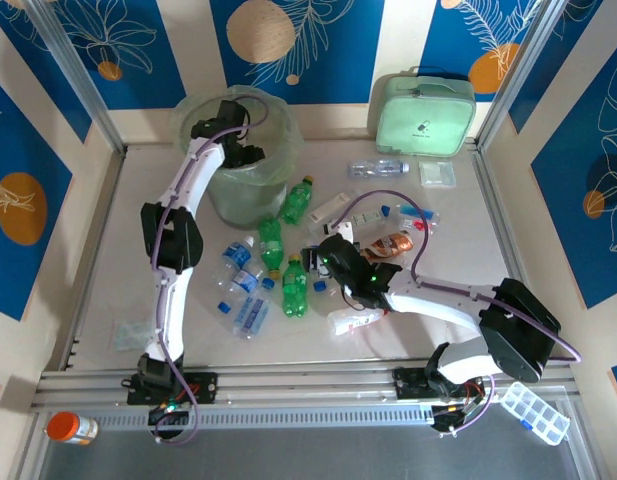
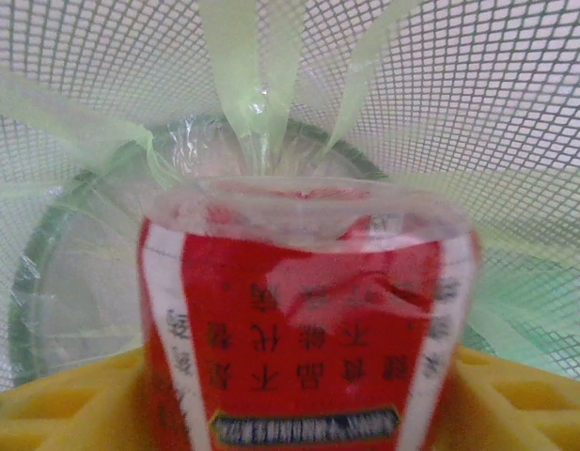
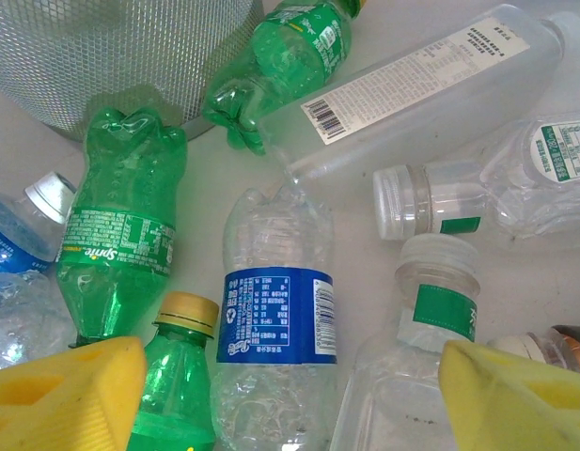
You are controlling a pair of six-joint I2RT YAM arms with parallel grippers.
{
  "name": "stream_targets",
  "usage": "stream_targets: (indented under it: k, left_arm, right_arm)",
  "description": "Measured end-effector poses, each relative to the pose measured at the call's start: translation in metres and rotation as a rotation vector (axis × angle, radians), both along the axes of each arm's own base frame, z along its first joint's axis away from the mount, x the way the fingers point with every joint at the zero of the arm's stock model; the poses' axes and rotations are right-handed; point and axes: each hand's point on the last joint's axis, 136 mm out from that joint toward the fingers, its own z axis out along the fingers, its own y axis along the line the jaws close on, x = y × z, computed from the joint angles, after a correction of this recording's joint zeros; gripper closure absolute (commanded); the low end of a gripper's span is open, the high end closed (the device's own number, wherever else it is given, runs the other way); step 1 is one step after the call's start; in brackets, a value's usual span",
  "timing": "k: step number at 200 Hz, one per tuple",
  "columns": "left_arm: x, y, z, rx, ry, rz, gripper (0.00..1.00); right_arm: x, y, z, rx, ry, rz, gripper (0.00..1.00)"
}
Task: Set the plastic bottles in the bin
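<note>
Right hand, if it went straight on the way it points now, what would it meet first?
Most likely the clear bottle with the blue label, lying between the fingers of the open right hand. A yellow-capped green bottle lies close beside it, and depth is unclear.

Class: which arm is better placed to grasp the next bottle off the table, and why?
Right. The right gripper hovers open over the bottles, a blue-label bottle beneath its jaws. The left gripper is inside the bin, shut on a red-label bottle.
</note>
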Motion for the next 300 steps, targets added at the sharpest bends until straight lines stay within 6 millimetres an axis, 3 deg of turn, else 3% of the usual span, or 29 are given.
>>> stream_targets:
  k: [51, 79, 102, 152, 166, 181, 207, 248, 279, 300]
  left_arm:
    - [-0.001, -0.002, 0.001, -0.015, 0.004, 0.004, 0.13]
    - [-0.006, -0.006, 0.020, -0.034, -0.017, -0.009, 0.14]
    - [-0.015, -0.008, 0.067, -0.066, -0.093, -0.024, 0.15]
    - [-0.075, -0.019, 0.215, -0.212, -0.384, -0.094, 0.20]
    - [-0.094, -0.023, 0.242, -0.245, -0.448, -0.117, 0.24]
    - [-0.116, -0.029, 0.257, -0.265, -0.490, -0.139, 0.25]
    - [-0.162, -0.043, 0.248, -0.246, -0.495, -0.183, 0.26]
    - [-0.247, -0.049, 0.209, -0.215, -0.486, -0.242, 0.28]
    - [-0.294, -0.039, 0.165, -0.211, -0.453, -0.247, 0.28]
    - [-0.317, -0.036, 0.122, -0.179, -0.388, -0.252, 0.27]
  right_arm:
    - [0.000, 0.000, 0.000, -0.002, -0.003, 0.000, 0.18]
    - [-0.001, 0.001, 0.001, -0.007, -0.010, -0.001, 0.18]
    - [-0.001, 0.000, 0.001, -0.010, -0.013, -0.006, 0.19]
    - [-0.001, 0.000, 0.005, -0.004, -0.021, -0.009, 0.19]
    - [-0.001, -0.002, 0.010, 0.003, -0.032, -0.013, 0.19]
    - [0.000, -0.003, 0.015, 0.012, -0.043, -0.018, 0.19]
    - [0.000, -0.004, 0.020, 0.020, -0.055, -0.024, 0.19]
    - [0.001, -0.004, 0.020, 0.021, -0.057, -0.027, 0.19]
    - [0.000, -0.005, 0.021, 0.023, -0.059, -0.028, 0.19]
    - [-0.001, -0.008, 0.025, 0.037, -0.066, -0.034, 0.19]
